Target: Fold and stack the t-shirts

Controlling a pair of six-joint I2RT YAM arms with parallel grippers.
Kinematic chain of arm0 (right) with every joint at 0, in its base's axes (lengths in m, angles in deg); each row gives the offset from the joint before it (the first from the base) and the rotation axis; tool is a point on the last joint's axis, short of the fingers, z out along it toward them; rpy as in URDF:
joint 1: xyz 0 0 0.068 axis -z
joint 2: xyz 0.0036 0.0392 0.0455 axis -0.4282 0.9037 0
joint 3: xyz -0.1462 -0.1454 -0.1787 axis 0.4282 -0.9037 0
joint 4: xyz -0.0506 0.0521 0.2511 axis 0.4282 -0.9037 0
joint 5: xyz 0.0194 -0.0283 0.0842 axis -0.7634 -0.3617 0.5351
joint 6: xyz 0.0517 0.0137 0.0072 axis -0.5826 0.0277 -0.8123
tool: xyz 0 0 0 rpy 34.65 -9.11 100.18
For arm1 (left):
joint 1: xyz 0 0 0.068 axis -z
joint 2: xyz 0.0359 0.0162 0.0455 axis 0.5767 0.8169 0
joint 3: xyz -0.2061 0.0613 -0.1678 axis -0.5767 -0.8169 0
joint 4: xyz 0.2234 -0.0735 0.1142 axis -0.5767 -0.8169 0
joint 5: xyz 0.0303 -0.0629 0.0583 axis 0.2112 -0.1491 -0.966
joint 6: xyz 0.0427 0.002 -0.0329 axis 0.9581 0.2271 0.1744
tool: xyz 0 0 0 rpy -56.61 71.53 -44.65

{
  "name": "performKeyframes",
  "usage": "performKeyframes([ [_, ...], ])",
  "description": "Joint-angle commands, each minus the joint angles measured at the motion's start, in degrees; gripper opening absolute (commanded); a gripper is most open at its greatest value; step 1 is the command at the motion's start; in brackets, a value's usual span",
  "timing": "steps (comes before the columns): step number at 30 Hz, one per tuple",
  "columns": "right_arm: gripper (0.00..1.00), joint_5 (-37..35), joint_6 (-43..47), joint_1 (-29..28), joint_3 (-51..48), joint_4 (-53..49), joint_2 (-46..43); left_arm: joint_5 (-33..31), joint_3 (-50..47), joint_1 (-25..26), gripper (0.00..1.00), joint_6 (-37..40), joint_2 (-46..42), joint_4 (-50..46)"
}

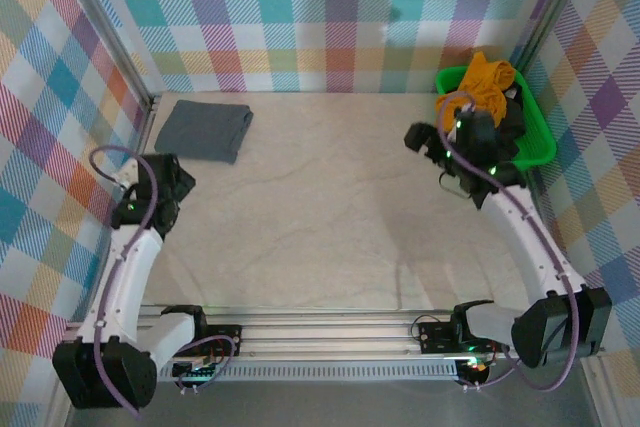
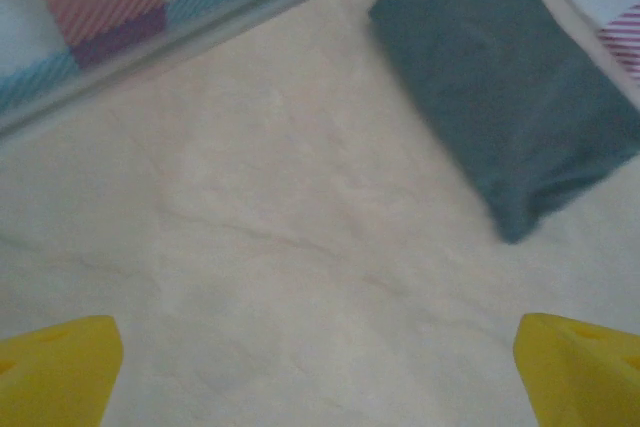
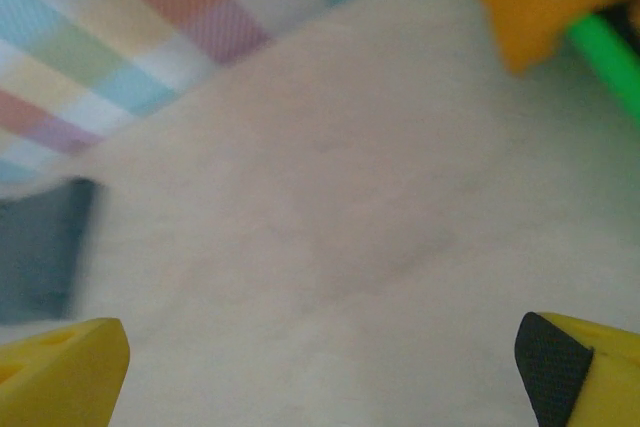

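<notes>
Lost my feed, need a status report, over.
Left gripper open, empty. Right gripper open, near basket. Grey tee folded far left; orange tee in basket. No obstruction seen.

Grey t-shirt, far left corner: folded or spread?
Folded. The grey t-shirt lies as a compact flat rectangle on the table, no sleeves showing.

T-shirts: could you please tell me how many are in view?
3: a folded grey shirt at the table's far left, an orange and a black shirt in the green basket at far right. More may lie hidden in it.
</notes>
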Motion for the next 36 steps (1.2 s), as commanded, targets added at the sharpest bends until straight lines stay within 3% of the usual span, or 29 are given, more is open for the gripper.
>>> performKeyframes([
  [1,1.00,-14.31,19.40,0.20,-16.97,21.00,-1.44,-6.33,-9.85,2.03,1.00,14.87,-0.25,16.98],
  [4,1.00,-17.09,26.45,0.65,-22.19,27.06,2.72,1.19,-14.29,3.24,1.00,22.61,4.84,26.77],
  [8,1.00,-16.06,23.95,1.35,-27.90,41.04,8.52,5.24,-17.74,3.61,1.00,22.63,12.90,40.82],
  [11,1.00,-16.38,24.42,1.58,-27.64,45.64,14.16,6.13,-18.40,3.79,1.00,23.51,19.76,48.21],
  [15,1.00,-12.22,29.63,3.23,-27.43,53.74,18.00,8.76,-17.53,3.68,1.00,26.78,27.04,58.17],
  [18,1.00,-7.90,25.49,7.46,-30.22,57.84,17.91,11.28,-16.33,3.70,1.00,32.15,30.35,62.48],
  [21,1.00,-4.94,26.28,8.03,-35.07,65.63,16.68,10.07,-19.01,4.50,1.00,33.04,31.10,68.24],
  [23,1.00,-4.00,26.67,8.04,-39.24,72.76,16.11,4.05,-23.95,7.11,1.00,33.69,30.27,76.61],
  [26,1.00,-4.56,26.74,8.02,-45.98,88.64,19.27,0.96,-28.40,10.75,1.00,37.39,30.15,85.88],
  [27,1.00,-5.61,26.85,8.02,-47.27,95.34,22.18,1.47,-28.17,10.50,1.00,37.01,29.76,84.75],
  [29,1.00,-5.38,26.37,7.98,-46.00,88.45,19.70,4.92,-27.27,8.61,1.00,35.83,32.16,84.27],
  [30,1.00,-5.41,26.15,8.01,-43.89,83.82,18.98,5.17,-27.98,8.00,1.00,36.32,35.32,90.96],
  [31,1.00,-5.59,26.26,8.02,-42.07,81.78,19.72,6.39,-26.59,7.56,1.00,35.08,33.17,84.32],
  [33,1.00,-4.15,26.37,8.27,-37.03,71.72,19.77,7.15,-27.05,6.92,1.00,35.14,34.07,86.55],
  [36,1.00,-3.71,26.28,8.47,-36.22,70.74,20.04,7.28,-26.63,6.89,1.00,34.77,33.25,83.94],
])
